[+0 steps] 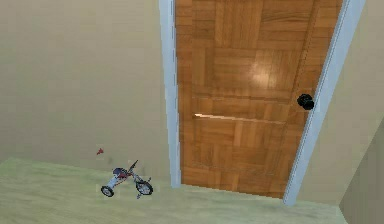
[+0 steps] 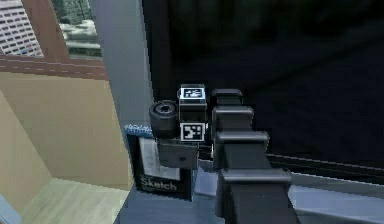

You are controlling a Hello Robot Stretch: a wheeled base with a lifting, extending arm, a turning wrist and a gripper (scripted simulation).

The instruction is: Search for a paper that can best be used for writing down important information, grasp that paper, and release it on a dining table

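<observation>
In the arm side view my arm (image 2: 240, 160) rises from the bottom edge, with two white marker squares (image 2: 192, 112) at its far end. The gripper (image 2: 163, 125) sits just left of them, in front of a grey upright frame (image 2: 125, 90). Right below the gripper is a flat black pad with a white label (image 2: 160, 172), its lower edge close to a grey ledge (image 2: 135, 208). I cannot tell whether the gripper holds the pad or whether the pad rests on the ledge.
The forward view has a wooden door (image 1: 250, 90) with a black knob (image 1: 305, 101) in a pale blue frame, beige walls beside it, and a small toy tricycle (image 1: 127, 182) on the light wood floor. The arm side view has a large dark pane (image 2: 280, 70) and a window (image 2: 50, 30) at upper left.
</observation>
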